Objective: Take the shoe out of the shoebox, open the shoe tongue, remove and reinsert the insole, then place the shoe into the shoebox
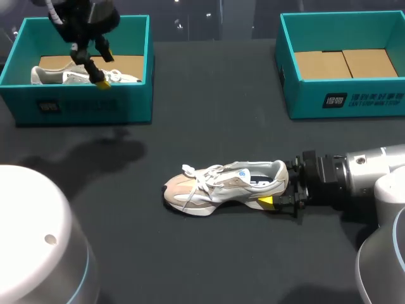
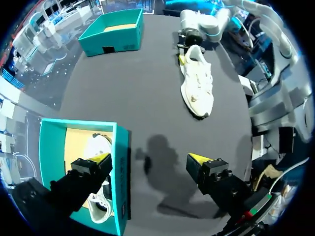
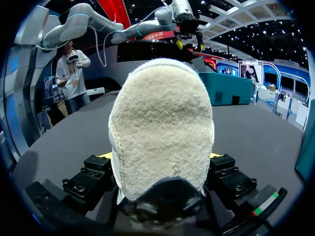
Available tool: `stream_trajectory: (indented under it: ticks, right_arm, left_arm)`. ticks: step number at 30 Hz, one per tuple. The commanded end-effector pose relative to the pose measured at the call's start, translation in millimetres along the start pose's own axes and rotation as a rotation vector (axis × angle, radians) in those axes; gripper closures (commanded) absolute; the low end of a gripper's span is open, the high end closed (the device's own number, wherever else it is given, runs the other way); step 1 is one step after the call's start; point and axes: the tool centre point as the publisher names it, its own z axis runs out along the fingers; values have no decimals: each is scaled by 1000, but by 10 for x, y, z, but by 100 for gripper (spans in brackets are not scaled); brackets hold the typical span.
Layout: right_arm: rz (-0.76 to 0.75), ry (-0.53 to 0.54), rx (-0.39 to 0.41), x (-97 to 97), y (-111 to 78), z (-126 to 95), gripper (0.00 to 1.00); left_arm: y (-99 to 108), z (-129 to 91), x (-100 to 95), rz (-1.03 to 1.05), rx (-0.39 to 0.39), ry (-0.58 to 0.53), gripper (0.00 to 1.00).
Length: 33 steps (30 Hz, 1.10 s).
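Beige fabric makes the shoe (image 1: 221, 185) in the middle of the counter (image 1: 209, 107) probably light and easy to deform, so hold its firmer heel, where your right end effector (image 1: 277, 190) is closed, while your left end effector (image 2: 150, 160) hangs open over the upper-left shoebox (image 1: 82, 104).

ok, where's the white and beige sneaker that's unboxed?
In the head view the white and beige sneaker lies at the middle of the black table, toe to my left, heel held in the right gripper.
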Motion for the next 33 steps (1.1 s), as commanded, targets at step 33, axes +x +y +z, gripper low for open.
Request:
stream_trajectory:
  ticks: [33]
  right_arm:
    - [0, 0, 3, 9, 1, -5, 100]
  left_arm:
    - [-500, 70, 686, -918, 74, 48, 0]
